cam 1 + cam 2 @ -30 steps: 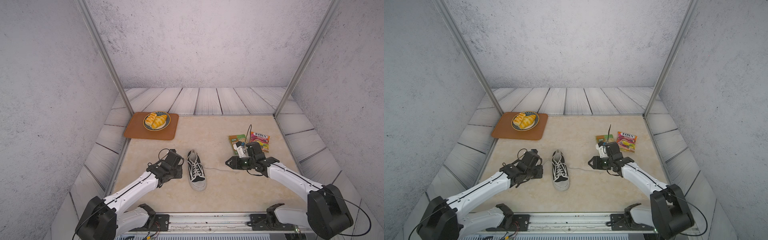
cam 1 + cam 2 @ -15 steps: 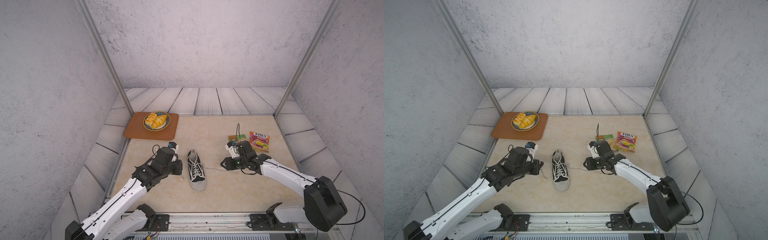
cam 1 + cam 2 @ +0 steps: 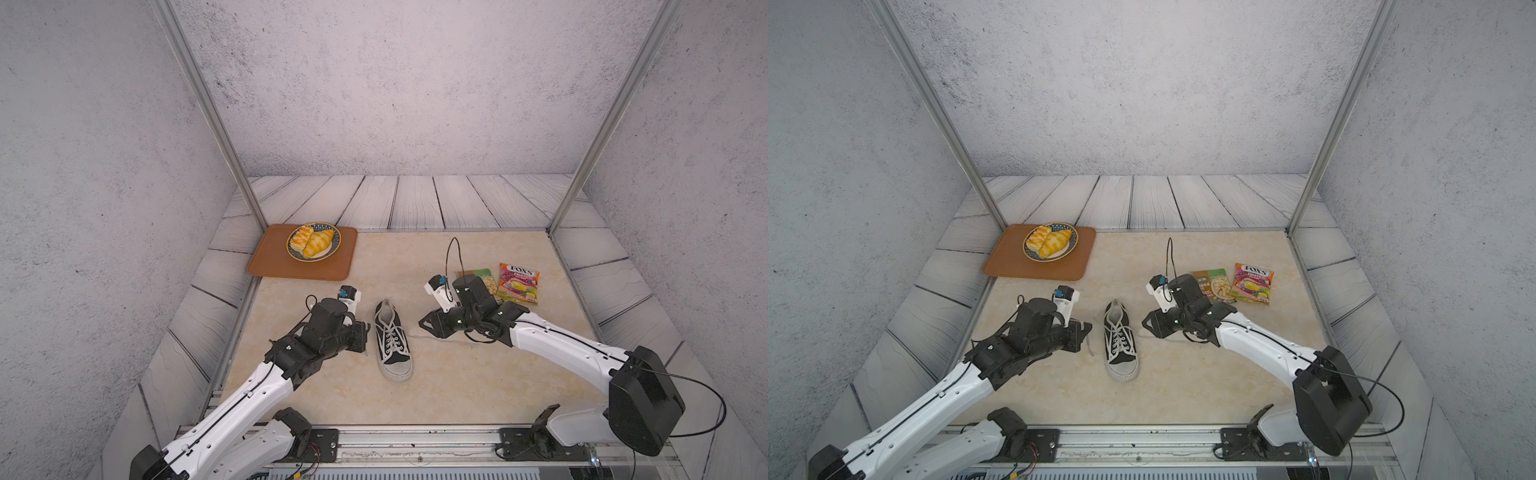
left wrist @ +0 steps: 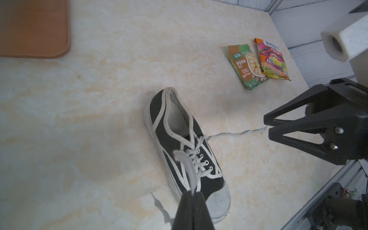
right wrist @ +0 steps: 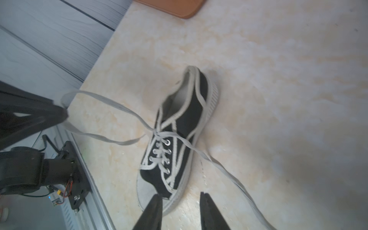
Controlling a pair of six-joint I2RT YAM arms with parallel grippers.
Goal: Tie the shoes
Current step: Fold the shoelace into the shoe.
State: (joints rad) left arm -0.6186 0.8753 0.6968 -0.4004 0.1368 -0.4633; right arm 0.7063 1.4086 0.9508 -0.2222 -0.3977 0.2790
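Centrally sneaker (image 3: 392, 336), clear of table (image 3: 415, 257) edges; left tool (image 4: 192, 196) pinches lace (image 4: 186, 167).

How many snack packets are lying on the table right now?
2: a green packet and a Fox's packet, side by side on the table, on the robot's right. No others show.

A: Sneaker (image 4: 169, 139): matt black canvas, ribbed white rubber sole (image 5: 214, 95), flat woven cloth laces (image 4: 188, 167), shiny metal eyelets (image 5: 167, 142).
B: Worktop (image 3: 415, 266): smooth, marble-look, slight sheen. Mat (image 3: 270, 262) brown, matt, leathery.
A: Snack packets (image 4: 245, 65): glossy plastic film, crinkled.
B: Fingers (image 5: 151, 213): matt black plastic. Arm shells (image 3: 249, 395) glossy white plastic. Walls (image 3: 374, 83) rough, plaster-like; posts (image 3: 208, 112) brushed metal; planks (image 3: 415, 203) wood-grain.
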